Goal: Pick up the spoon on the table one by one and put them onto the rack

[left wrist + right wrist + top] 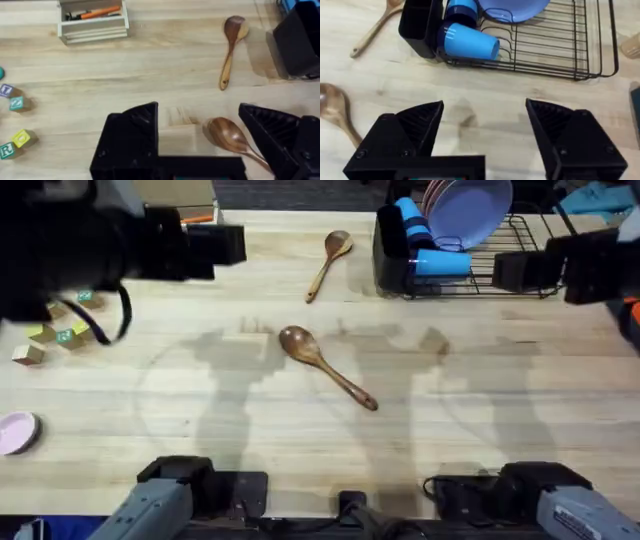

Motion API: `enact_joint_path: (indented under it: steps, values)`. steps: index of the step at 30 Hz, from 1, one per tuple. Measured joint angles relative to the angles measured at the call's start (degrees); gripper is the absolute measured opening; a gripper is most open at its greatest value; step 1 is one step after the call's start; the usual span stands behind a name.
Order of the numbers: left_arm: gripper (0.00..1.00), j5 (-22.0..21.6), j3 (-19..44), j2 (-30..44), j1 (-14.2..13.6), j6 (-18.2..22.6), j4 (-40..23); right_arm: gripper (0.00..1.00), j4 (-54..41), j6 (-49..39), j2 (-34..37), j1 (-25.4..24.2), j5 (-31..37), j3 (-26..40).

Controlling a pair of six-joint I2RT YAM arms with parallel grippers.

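Two wooden spoons lie on the table (pixel 200 420). The darker, bigger spoon (pixel 325 365) is at the middle, its bowl toward the far left. The slimmer light spoon (pixel 330 262) lies farther back, just left of the black wire rack (pixel 500 275) and its tall black utensil holder (pixel 392 250). My left gripper (pixel 197 112) is open, high above the table, with the dark spoon (pixel 230 137) showing below between its fingers. My right gripper (pixel 485 105) is open too, held high in front of the rack (pixel 545 55), holding nothing.
The rack holds a blue cup (pixel 470 42) and a lilac plate (pixel 470 205). A beige open box (pixel 92 20) stands at the back left. Lettered blocks (pixel 55 335) and a pink dish (pixel 15 430) sit at the left edge.
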Motion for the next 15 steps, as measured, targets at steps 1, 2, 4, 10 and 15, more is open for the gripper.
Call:
enact_joint_path:
  steps: [1, 2, 4, 10, 15]
  values:
    - [0.994, 0.00, 1.97, 1.48, 0.00, 0.02, -1.49, 0.996, -1.10, 0.00, 1.00, 0.00, 0.00, 1.19]
    - [0.994, 0.01, 3.58, 2.70, 0.00, 0.02, -2.76, 0.996, -1.93, 0.00, 1.93, 0.00, 0.00, 2.18]
    - [0.993, 0.00, 6.30, 5.00, 0.00, 0.01, -4.42, 0.996, -3.00, 0.00, 3.27, 0.00, 0.00, 3.51]
    - [0.993, 0.01, 7.76, 7.39, 0.00, 0.02, -5.17, 0.996, -2.40, 0.00, 4.17, 0.00, 0.00, 4.18]
    - [0.993, 0.72, 7.76, 7.42, 0.00, -0.02, -4.95, 0.996, -1.98, 0.04, 4.16, 0.00, 0.00, 4.35]
